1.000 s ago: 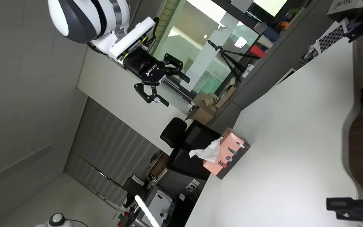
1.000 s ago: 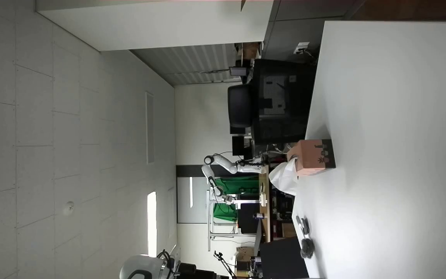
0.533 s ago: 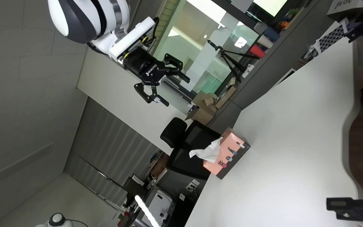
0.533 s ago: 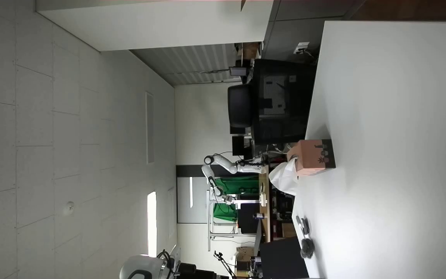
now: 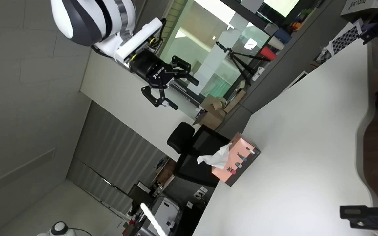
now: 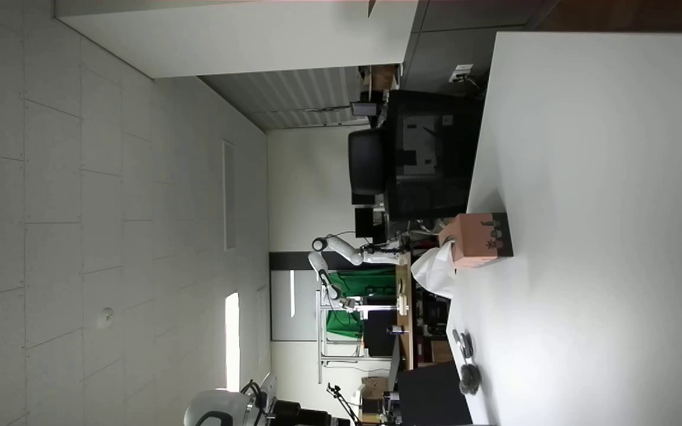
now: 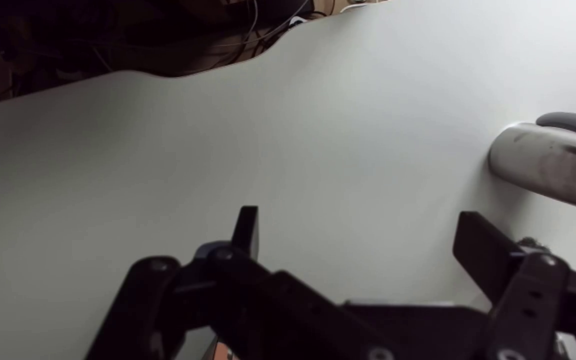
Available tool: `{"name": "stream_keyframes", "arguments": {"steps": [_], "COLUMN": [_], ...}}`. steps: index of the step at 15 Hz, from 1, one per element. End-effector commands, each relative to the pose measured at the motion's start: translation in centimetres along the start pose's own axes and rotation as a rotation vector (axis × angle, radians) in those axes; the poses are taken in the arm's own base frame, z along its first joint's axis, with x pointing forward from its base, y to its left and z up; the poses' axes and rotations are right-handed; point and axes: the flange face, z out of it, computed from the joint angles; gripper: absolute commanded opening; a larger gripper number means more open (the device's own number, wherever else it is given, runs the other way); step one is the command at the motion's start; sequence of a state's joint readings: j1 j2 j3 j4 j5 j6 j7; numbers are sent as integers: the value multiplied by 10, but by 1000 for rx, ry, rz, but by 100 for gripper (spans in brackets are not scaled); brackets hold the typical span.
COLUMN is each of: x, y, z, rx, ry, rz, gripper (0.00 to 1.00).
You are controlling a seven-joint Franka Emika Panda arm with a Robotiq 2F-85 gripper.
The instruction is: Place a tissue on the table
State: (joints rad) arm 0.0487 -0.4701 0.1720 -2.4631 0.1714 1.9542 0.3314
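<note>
The gripper point(image 5: 185, 95) hangs in the air, its fingers spread wide, well apart from the pink box point(image 5: 238, 159). That box stands upright on the white table point(image 5: 300, 147), near the edge by the black chair point(image 5: 194, 168), and the tissue point(image 5: 216, 158) pokes out of its top. In an exterior view, a grey thing point(image 6: 465, 344), hard to name for sure, lies close to a corner of the table, with a dark fuzzy lump point(image 6: 469, 378) near it along the edge.

The wrist view crops what seems a tissue box point(image 7: 221, 352).
</note>
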Motion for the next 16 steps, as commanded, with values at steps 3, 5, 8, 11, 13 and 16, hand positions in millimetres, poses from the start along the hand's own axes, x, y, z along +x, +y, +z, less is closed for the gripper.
{"name": "stream_keyframes", "arguments": {"steps": [3, 5, 8, 11, 13, 16], "x": [61, 88, 129, 163, 151, 168], "y": [5, 4, 3, -3, 2, -3], "z": [6, 10, 15, 23, 27, 36], "rx": [-119, -130, -62, -15, -27, -28], "ry": [75, 160, 325, 450, 432, 451], "rz": [-66, -45, 41, 117, 74, 106], "gripper": [100, 100, 100, 100, 100, 100]}}
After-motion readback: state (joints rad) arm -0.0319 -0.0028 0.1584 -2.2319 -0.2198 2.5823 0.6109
